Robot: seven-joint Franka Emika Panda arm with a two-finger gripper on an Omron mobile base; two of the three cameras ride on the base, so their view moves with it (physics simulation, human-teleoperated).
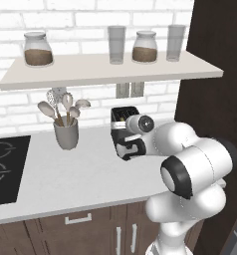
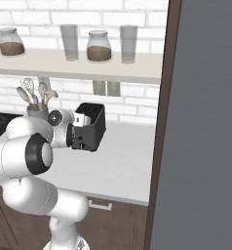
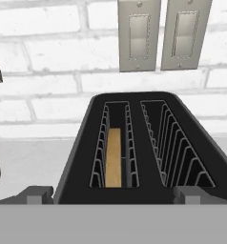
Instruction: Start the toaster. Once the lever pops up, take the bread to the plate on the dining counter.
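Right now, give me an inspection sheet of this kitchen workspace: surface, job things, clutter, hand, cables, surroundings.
Surface: white worktop, black hob at its left end.
Job's things: boxy dark grey two-slot toaster by the wall; brown bread slice sunk in one slot, other slot empty.
Clutter: grey utensil cup holding spoons.
Hand: two-finger hand open, just in front of the toaster, holding nothing.
Cables: nothing seen.
Surroundings: white brick wall, two wall switch plates, shelf with jars and glasses.

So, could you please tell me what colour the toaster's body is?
Dark grey, almost black. The toaster shows best in the hand view.
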